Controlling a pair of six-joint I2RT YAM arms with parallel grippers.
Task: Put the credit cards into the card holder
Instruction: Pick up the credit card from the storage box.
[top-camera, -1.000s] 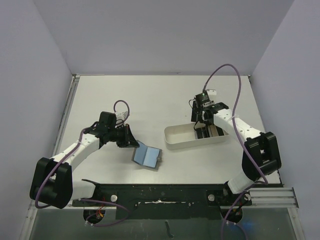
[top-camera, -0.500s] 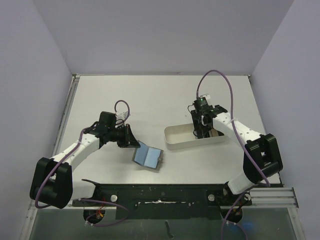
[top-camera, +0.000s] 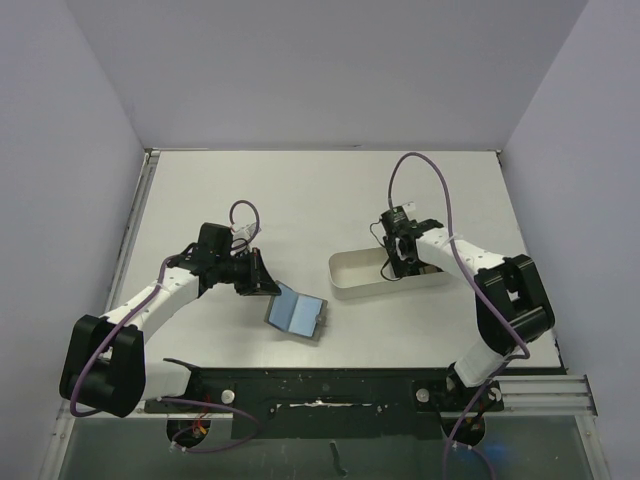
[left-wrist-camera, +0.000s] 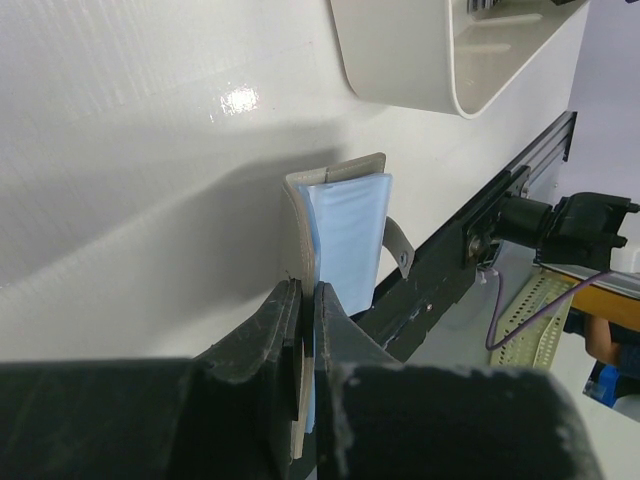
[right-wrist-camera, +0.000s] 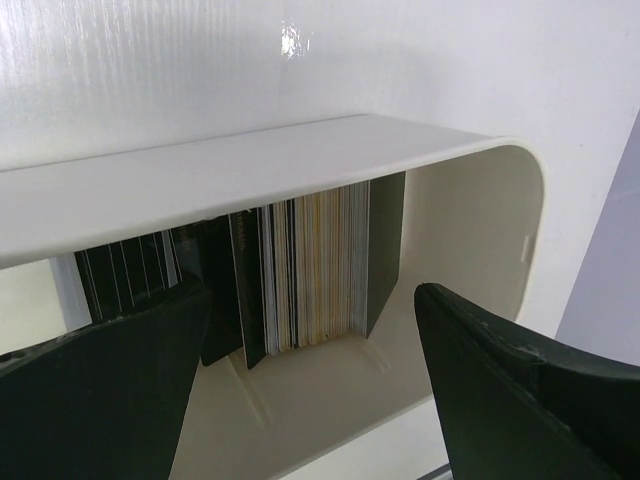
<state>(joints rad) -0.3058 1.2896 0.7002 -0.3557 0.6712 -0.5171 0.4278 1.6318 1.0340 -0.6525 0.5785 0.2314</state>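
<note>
Card holder (top-camera: 296, 312): held open above the tabletop (top-camera: 300, 200), blue lining up, no card seen inside. Left hand (top-camera: 266, 286) is clamped on its edge. Credit cards (right-wrist-camera: 300, 270): stacked on edge in the white tray (top-camera: 350, 276). Right hand (top-camera: 400, 262) is spread wide over them, empty. Loading looks not yet begun.

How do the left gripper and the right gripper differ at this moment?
The left gripper is shut, pinching an edge of the open card holder; the right gripper stands wide open and holds nothing. The left gripper holds the holder above the table, while the right gripper faces the credit cards standing on edge in the white tray. Both have dark fingers.
</note>
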